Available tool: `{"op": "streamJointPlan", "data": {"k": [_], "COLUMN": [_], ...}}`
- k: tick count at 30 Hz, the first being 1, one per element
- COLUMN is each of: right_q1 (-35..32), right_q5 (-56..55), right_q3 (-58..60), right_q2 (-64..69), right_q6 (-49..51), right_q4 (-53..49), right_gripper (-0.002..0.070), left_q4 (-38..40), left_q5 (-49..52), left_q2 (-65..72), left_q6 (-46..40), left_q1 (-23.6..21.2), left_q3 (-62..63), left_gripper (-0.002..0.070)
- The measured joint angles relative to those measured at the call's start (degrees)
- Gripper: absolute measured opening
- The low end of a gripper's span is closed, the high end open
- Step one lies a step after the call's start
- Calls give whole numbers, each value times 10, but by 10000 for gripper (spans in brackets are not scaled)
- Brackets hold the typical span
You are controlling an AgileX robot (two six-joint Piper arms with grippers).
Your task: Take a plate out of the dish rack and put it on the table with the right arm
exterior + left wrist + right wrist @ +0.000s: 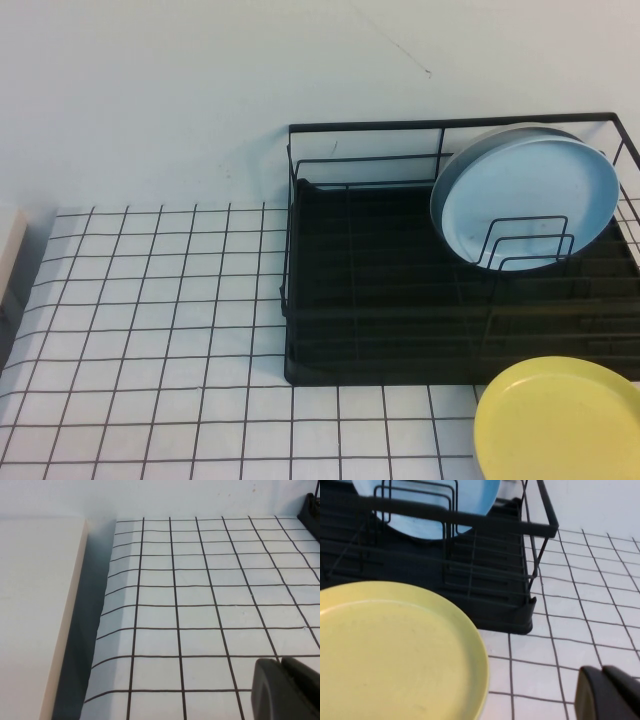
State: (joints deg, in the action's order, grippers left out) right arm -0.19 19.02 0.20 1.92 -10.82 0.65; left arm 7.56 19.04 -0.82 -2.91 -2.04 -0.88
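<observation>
The yellow plate (560,420) lies flat on the gridded table (150,330), just in front of the black dish rack (290,250) at its near right corner. In the right wrist view the plate (395,655) fills the near side, with the rack (470,522) behind it. My right gripper (602,670) is shut and holds nothing. It hovers over bare table (580,620) beside the plate, apart from it. My left gripper (281,662) is shut and empty over the table (200,590), far to the left. Neither gripper shows in the high view.
A light blue plate (525,200) leans upright between the rack's wire dividers at its back right; it also shows as the blue plate (470,500). A pale board (35,605) borders the table's left edge. A white wall stands behind.
</observation>
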Motion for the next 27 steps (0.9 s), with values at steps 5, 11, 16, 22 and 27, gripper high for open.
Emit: {"op": "streamJointPlan", "data": {"k": [5, 11, 16, 22, 27], "right_q1": [0, 0, 0, 0, 0], "right_q5": [9, 11, 12, 13, 13], "right_q3": [12, 11, 11, 11, 11], "right_q2": [-25, -26, -26, -26, -26], "right_q6": [7, 10, 31, 46, 52], "right_q4": [-7, -10, -10, -10, -10], "right_gripper": [-2, -2, -2, -2, -2], "left_q4": [0, 0, 0, 0, 0], "left_q5": [0, 0, 0, 0, 0], "left_q2": [0, 0, 0, 0, 0], "left_q6": [0, 0, 0, 0, 0], "left_q1": [0, 0, 0, 0, 0], "left_q3": [0, 0, 0, 0, 0], "left_gripper": [-3, -3, -3, -3, -3]}}
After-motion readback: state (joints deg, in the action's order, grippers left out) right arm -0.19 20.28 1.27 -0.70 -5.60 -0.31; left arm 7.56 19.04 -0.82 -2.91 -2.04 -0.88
